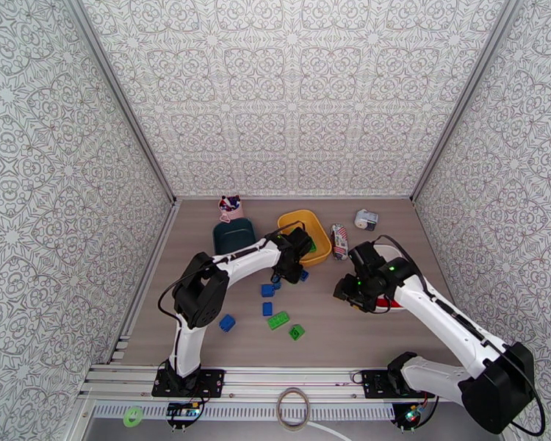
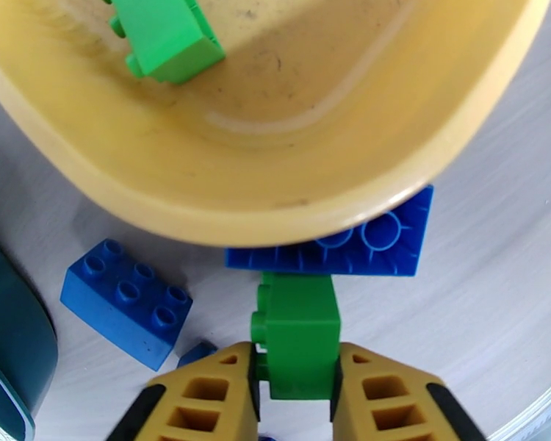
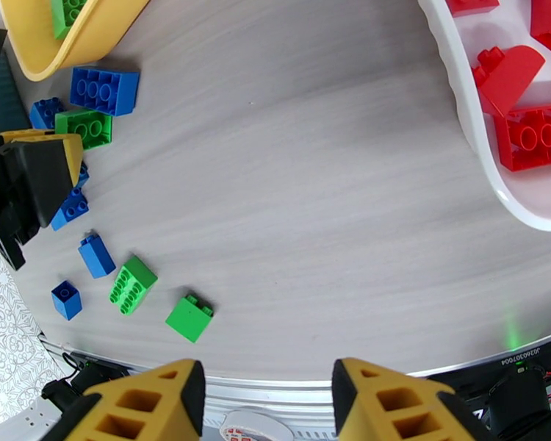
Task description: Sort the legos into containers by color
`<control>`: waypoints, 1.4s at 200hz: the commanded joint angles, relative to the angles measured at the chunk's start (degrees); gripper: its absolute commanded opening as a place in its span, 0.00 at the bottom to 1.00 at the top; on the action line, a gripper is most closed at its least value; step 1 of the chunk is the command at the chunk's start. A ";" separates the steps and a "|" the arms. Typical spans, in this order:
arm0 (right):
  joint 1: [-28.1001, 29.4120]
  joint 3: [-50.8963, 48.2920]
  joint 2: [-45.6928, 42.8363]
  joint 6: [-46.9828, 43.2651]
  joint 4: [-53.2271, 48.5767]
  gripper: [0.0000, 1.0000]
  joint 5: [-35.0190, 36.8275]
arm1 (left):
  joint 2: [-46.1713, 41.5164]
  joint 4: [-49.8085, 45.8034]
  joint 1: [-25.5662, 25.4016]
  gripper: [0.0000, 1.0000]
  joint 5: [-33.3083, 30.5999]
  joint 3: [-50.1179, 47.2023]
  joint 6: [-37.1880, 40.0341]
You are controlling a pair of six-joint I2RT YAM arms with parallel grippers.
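In the left wrist view my left gripper (image 2: 297, 361) is shut on a green lego (image 2: 297, 328) just in front of the yellow container's rim (image 2: 275, 214). A green lego (image 2: 173, 34) lies inside that container. An overturned blue lego (image 2: 349, 251) and an upright blue one (image 2: 125, 303) rest on the table beside it. From above, the left gripper (image 1: 284, 272) is near the yellow container (image 1: 294, 218), next to the teal one (image 1: 233, 235). My right gripper (image 3: 268, 391) is open and holds nothing. The white container (image 3: 481, 163) holds red legos (image 3: 533, 134).
Loose blue legos (image 1: 227, 323) (image 1: 267, 290) and green ones (image 1: 278, 320) (image 1: 296, 332) lie in the front middle. At the back stand a patterned packet (image 1: 339, 242), a white-grey gadget (image 1: 366, 219) and a pink toy (image 1: 231, 207). Patterned walls close in three sides.
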 commanded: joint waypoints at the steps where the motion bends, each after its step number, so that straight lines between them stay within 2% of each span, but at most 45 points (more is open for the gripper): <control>1: -0.36 -0.08 0.16 -0.21 1.41 0.51 0.57 | -5.91 -1.63 -0.81 0.27 0.95 -2.45 -2.56; 45: -0.32 -2.11 0.23 0.45 4.68 0.51 -0.40 | -14.25 0.74 -0.15 0.27 6.09 -6.48 -9.04; 78: -0.20 -3.41 0.16 1.40 7.43 0.51 -1.71 | -16.39 5.70 3.21 0.28 11.75 -6.21 -14.51; 110: -0.10 -3.66 0.17 1.43 8.13 0.50 -2.48 | -13.56 9.06 8.07 0.29 17.62 -1.18 -18.14; 147: 0.13 -4.00 -0.79 1.75 8.11 0.50 -2.52 | -6.27 8.22 11.41 0.33 20.80 9.39 -19.78; 163: 0.16 -4.49 -1.32 1.93 8.20 0.51 -2.68 | -3.27 6.69 11.47 0.37 21.67 14.29 -19.51; 174: 0.24 -4.67 -1.58 1.85 8.22 0.51 -2.98 | -1.57 5.85 11.47 0.46 22.47 16.92 -19.64; 194: 0.64 -4.74 -1.52 1.17 7.99 0.53 -3.30 | -1.34 5.45 11.47 0.68 21.91 18.15 -20.36; 203: 0.95 -4.78 -1.36 0.61 7.74 0.54 -3.30 | -2.16 5.74 11.47 0.73 21.26 17.46 -20.71; 248: 4.17 -4.64 1.11 -1.93 7.46 0.55 -3.56 | -10.45 6.36 12.15 0.77 17.73 9.17 -22.00; 269: 7.68 -3.66 4.02 -3.30 7.64 0.56 -3.39 | -16.24 6.21 12.44 0.78 14.70 2.35 -23.42; 280: 10.07 -2.87 6.09 -4.14 7.90 0.58 -3.25 | -19.68 5.99 12.59 0.79 10.89 -1.87 -24.88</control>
